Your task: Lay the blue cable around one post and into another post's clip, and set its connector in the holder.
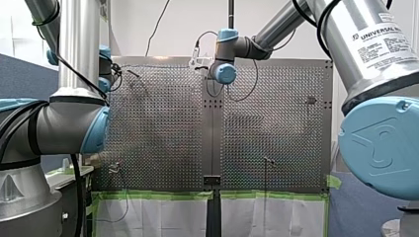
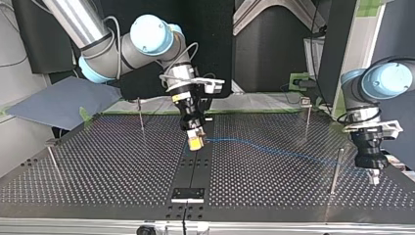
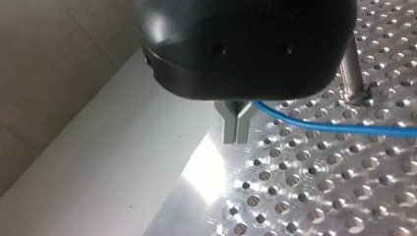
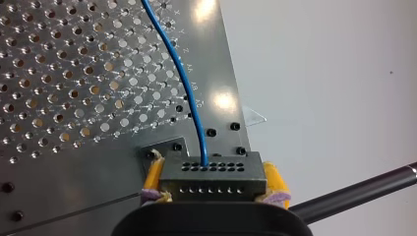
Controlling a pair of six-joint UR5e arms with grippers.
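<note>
Blue cable [image 4: 191,98] runs from its connector [image 4: 211,172], clamped between my right gripper's [image 4: 215,181] yellow pads [image 4: 273,179], to my left gripper [image 3: 237,125], its metal fingers [image 3: 229,125] pinched on it.

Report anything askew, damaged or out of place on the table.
Nothing stands out. The blue cable runs unkinked from the connector, held squarely in my right gripper, across the perforated table to my left gripper.
</note>
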